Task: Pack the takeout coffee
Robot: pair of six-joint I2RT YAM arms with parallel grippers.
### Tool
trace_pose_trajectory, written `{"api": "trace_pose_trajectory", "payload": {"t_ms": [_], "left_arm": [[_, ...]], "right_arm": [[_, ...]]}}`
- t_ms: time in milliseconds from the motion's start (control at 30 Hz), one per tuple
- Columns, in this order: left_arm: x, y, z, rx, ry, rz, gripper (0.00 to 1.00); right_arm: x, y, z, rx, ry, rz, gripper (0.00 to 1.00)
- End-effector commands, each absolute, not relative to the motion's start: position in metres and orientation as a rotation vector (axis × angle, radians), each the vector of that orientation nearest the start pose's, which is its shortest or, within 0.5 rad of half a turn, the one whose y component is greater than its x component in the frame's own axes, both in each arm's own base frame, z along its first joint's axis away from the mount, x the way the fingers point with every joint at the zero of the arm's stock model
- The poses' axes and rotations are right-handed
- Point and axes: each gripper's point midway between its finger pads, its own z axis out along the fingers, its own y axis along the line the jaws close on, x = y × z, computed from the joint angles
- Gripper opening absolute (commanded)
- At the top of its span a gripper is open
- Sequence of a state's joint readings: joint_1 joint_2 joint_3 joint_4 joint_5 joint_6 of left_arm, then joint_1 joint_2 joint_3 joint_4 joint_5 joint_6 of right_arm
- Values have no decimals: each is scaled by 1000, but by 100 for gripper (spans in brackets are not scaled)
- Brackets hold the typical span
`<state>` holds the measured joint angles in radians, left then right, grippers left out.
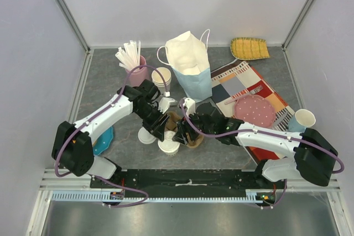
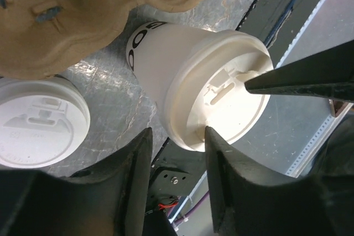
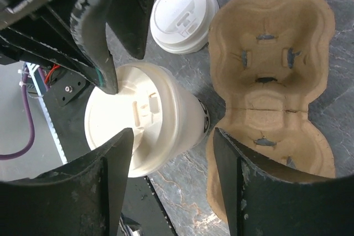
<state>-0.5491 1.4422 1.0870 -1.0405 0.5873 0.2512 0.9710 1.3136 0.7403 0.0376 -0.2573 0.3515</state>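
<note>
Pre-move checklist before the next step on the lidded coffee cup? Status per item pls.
1. Lid seated on the takeout coffee: ok, on all round in both wrist views.
2. Right gripper lined up on the cup: not ok, one finger over the lid, the other beside the cup.
3. Right gripper closed on the cup: not ok, jaws open.
4. Left gripper clear of the cup: cannot tell; jaws open, but one fingertip sits at the lid's rim.
5. Cardboard carrier free to take it: ok, both wells in view are empty.
6. Other white lid out of the way: ok, it lies on the table beyond the cup, not in the carrier.
</note>
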Motion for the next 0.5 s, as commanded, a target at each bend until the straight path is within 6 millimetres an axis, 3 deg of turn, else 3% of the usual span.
{"api": "trace_pose_trajectory", "payload": {"t_ms": [0, 67, 233, 300, 467], "left_arm": [[161, -201, 107, 1197, 2655, -898, 45], [159, -202, 107, 1206, 2649, -922, 36], [156, -202, 108, 1230, 2633, -936, 30], [155, -203, 111, 1236, 2626, -953, 33], [162, -210, 138, 1271, 2555, -985, 45]], "right_arm": [[166, 344, 117, -854, 2117, 995, 66], [166, 339, 109, -854, 2131, 971, 60], [163, 332, 103, -845, 2145, 958, 59], [163, 332, 105, -850, 2145, 953, 59], [170, 346, 133, -879, 2081, 981, 71]]}}
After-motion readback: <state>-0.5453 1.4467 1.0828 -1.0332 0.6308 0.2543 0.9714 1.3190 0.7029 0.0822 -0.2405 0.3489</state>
